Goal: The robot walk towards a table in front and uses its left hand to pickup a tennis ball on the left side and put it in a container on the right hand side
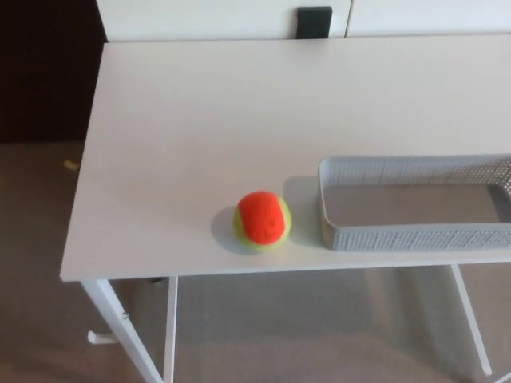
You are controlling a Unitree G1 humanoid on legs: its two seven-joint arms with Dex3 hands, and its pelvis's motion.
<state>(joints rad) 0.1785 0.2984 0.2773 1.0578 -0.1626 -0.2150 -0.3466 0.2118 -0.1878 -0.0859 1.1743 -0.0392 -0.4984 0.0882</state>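
Observation:
An orange and yellow-green tennis ball (262,219) rests on the white table (200,128), close to its front edge. Just to the ball's right stands a grey mesh container (415,236), long and shallow, with nothing inside it that I can see; its right end runs out of the picture. A small gap separates ball and container. Neither of my hands shows in the head view.
The table's front edge (239,271) crosses the lower part of the picture, with white legs (120,331) below it at the left. A dark panel (314,22) sits on the white wall behind the table. Grey-brown flooring lies at the far left.

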